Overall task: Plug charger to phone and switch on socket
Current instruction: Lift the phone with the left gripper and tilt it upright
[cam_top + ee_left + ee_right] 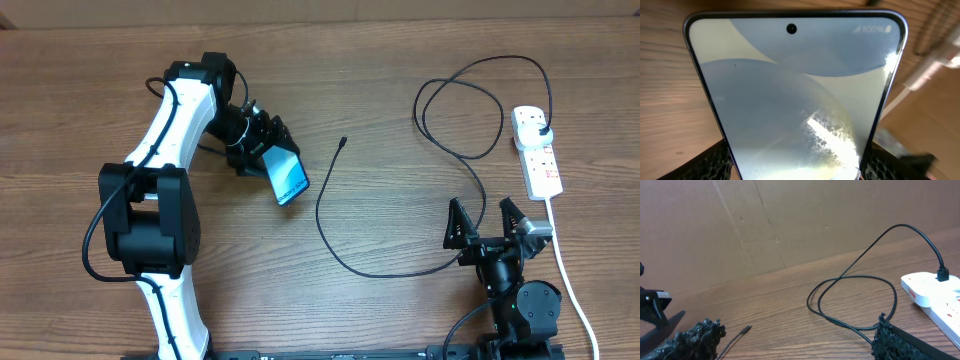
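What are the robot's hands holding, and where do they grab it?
The left gripper holds the phone by its two long edges, around the middle. The right gripper is open and holds nothing.

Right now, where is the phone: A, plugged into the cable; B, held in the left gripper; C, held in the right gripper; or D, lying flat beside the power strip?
B: the phone is clamped between the fingers of the left gripper, while the right gripper is open and empty and the cable's tip lies unplugged.
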